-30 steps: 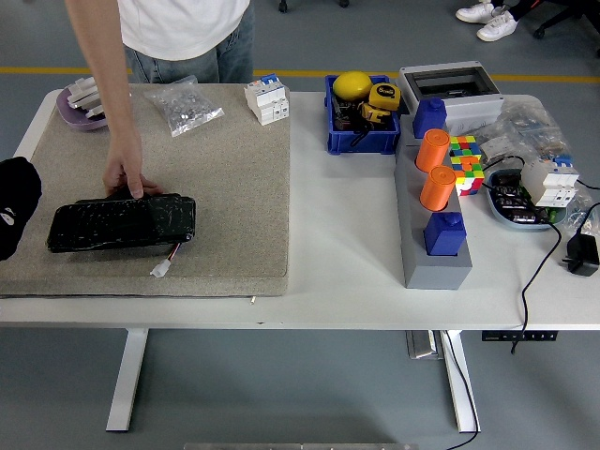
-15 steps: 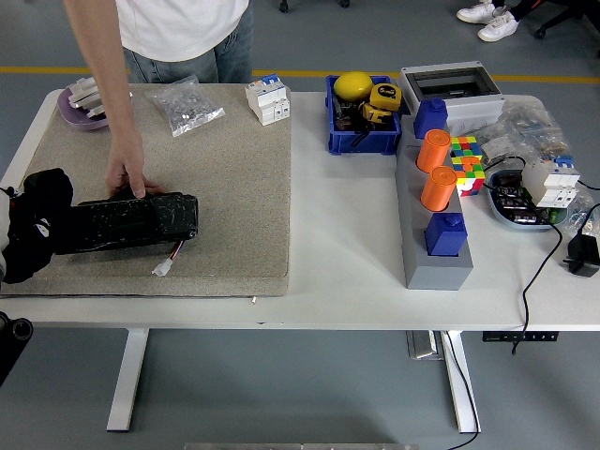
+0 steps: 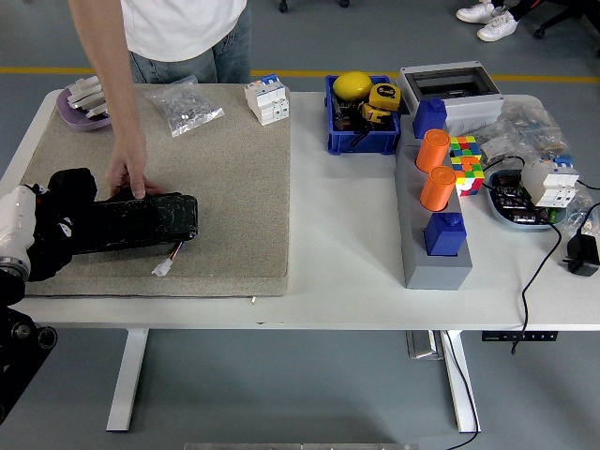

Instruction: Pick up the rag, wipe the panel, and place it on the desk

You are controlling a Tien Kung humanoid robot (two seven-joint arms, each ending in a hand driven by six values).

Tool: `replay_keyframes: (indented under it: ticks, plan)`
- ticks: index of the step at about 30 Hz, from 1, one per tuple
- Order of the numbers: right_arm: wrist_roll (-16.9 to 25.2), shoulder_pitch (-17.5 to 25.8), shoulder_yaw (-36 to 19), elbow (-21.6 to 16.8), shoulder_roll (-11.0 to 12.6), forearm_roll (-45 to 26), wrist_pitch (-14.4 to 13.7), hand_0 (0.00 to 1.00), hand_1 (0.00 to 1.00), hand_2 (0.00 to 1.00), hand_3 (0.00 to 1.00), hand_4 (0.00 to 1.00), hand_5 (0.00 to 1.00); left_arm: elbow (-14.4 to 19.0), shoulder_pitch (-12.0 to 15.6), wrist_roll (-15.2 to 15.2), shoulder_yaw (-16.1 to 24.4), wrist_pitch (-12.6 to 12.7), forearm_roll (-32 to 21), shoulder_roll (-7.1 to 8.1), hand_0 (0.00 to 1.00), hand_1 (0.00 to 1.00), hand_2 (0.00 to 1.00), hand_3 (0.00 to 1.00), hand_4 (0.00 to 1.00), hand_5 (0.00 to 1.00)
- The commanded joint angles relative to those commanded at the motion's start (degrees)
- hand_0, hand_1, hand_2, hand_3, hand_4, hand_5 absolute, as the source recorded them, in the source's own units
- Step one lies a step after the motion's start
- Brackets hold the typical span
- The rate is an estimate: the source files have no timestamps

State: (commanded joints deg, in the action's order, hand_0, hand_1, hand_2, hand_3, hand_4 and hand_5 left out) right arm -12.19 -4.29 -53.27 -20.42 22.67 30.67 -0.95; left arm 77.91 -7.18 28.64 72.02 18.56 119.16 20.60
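Left hand (image 3: pixel 58 217) sits at the panel's (image 3: pixel 141 221) left end, closed on a dark rag (image 3: pixel 67 187). Panel's long axis runs left-right, extending right from the hand; a person's hand (image 3: pixel 128 176) steadies its far edge.

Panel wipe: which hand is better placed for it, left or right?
Left. The left hand sits at the left end of the black panel on the mat. The right hand is not in view. A person's hand presses the panel's far edge.

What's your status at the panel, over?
Left hand at the black panel's left end, fingers unclear. Right hand out of view. Person's hand pressing the panel's far edge.
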Motion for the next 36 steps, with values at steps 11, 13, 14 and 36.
replay_keyframes:
  ticks: [11, 13, 14, 36]
  plan:
    - [0.0, -0.1, 0.1, -0.1, 0.0, 0.0, 0.0, 0.8, 0.702, 0.709, 0.687, 0.998, 0.737, 2.2, -1.5, 0.5, -5.5, 0.3, -0.8, -0.55, 0.223, 0.106, 0.535, 0.48, 0.201, 0.002]
    - [0.0, -0.1, 0.1, -0.1, 0.0, 0.0, 0.0, 0.8, 0.702, 0.709, 0.687, 0.998, 0.737, 2.9, -1.9, 0.7, -6.9, 0.2, -1.0, -0.54, 0.223, 0.106, 0.535, 0.48, 0.201, 0.002]
    - [0.0, -0.1, 0.1, 0.0, 0.1, -0.1, 0.0, 0.8, 0.702, 0.709, 0.687, 0.998, 0.737, 3.3, -2.2, 0.9, -7.9, 0.2, -1.0, -0.48, 0.223, 0.106, 0.535, 0.48, 0.201, 0.002]
    - [0.0, -0.6, 0.6, -0.1, 0.3, -0.4, 0.1, 0.797, 0.701, 0.709, 0.688, 0.998, 0.738, 5.9, -8.4, 2.0, -22.2, -0.8, -3.2, -0.61, 0.223, 0.108, 0.531, 0.483, 0.211, 0.002]
